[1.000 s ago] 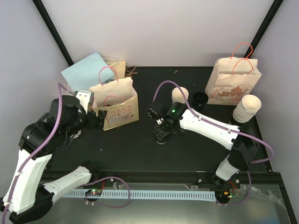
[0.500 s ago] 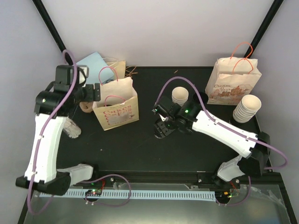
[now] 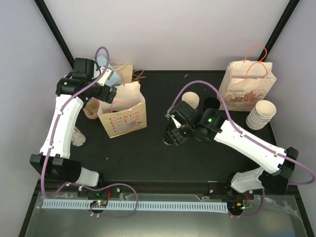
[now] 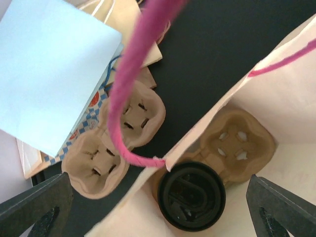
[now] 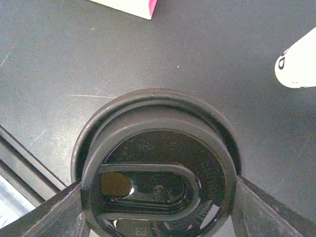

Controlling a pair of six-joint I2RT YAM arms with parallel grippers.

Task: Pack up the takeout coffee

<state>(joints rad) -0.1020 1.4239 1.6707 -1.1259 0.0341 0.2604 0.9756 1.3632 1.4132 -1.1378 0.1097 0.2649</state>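
Matte black table (image 3: 148, 163), faint scuffs and pale scratches showing on its surface. Plain pale wall (image 3: 168, 34) behind, running into side walls of the same tone. Two black poles, left (image 3: 54, 32) and right (image 3: 285, 22), slant up from the rear corners. White slotted strip (image 3: 168, 206) along the near edge. Light soft, even.

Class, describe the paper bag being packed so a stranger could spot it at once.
On the black table, look to the left side. A tan paper bag with pink handles stands open there. Unlike the bag at the far right, it shows a cardboard carrier and a black-lidded cup inside.
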